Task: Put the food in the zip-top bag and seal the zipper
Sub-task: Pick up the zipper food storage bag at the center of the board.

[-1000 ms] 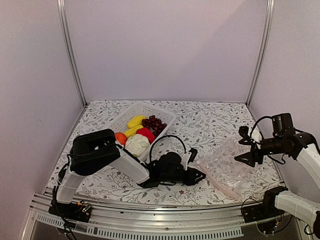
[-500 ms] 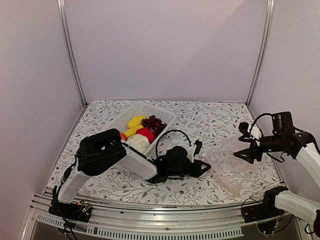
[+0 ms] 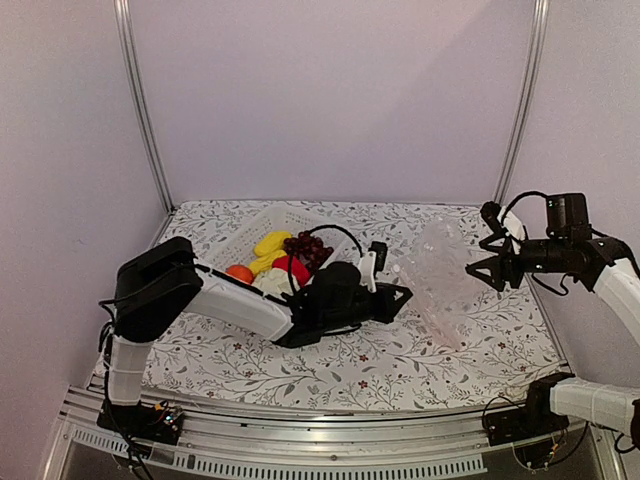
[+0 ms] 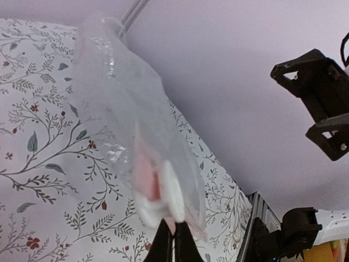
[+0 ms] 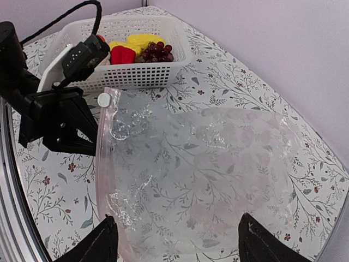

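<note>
With left end effector [image 3: 405,292] clenched on the zip-top bag [image 3: 440,280] raised over the mid worktop [image 3: 350,370], close the spread, empty right end effector [image 3: 478,270] on the opposite lip, part the zipper [image 5: 101,164], then fetch food [image 3: 272,245] from the far-left basket [image 3: 250,228].

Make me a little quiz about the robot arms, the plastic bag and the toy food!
1. True or false: the left gripper is shut on the edge of the bag.
2. Where is the food? A: in the bag. B: in the basket. C: loose on the table.
3. Fill the gap: the right gripper has its jaws ____.

Key: 1 true. 2 B. 3 open.
</note>
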Motion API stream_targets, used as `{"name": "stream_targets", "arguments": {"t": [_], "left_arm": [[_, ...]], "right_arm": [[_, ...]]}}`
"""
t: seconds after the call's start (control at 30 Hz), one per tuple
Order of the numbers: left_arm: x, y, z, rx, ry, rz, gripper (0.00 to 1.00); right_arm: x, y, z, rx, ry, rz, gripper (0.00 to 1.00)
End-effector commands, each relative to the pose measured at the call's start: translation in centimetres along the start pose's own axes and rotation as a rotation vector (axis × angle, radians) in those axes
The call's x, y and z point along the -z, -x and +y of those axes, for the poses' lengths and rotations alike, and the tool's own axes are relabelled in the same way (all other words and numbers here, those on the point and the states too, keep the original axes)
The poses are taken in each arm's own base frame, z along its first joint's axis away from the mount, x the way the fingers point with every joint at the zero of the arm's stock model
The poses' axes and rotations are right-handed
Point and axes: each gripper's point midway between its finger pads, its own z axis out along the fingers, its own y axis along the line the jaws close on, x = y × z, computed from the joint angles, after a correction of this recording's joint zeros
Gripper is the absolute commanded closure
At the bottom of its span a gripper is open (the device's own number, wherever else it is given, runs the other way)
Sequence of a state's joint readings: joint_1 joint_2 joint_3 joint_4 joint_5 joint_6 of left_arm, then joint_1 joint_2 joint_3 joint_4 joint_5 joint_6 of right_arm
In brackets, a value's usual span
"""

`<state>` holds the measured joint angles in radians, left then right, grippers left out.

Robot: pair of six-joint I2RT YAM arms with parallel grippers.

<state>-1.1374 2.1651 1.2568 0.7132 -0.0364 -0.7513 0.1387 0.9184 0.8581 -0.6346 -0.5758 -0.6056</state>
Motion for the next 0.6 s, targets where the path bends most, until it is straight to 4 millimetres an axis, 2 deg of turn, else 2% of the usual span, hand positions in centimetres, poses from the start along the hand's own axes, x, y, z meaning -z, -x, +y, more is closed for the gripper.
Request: {"name": "stream_targets", "arguments": {"t": [0.0,0.2,0.4,0.57], "left_arm": [[2.2,6.0,-0.3,0.03,0.124,-0.147,1.0],[2.6,8.9,-0.1,0.079,0.237,-0.198,1.0],[2.4,10.2,-1.1,0.086,0.231,-0.207,1.0],[2.5,10.9,-2.0,0.093,0.206,-0.212,1.0]], "right_arm": [[-0.2,3.1,-1.8,-0.045,-0.032,-0.032,0.27],[-2.8,4.0,-0.9,0.027,-0.033,0.019,0.29],[-3.6,5.6,0.5,0.122,-0.036,-0.007,0.37],[-5.4,5.3,2.2,0.168,-0.002,0.031,0.42]]}}
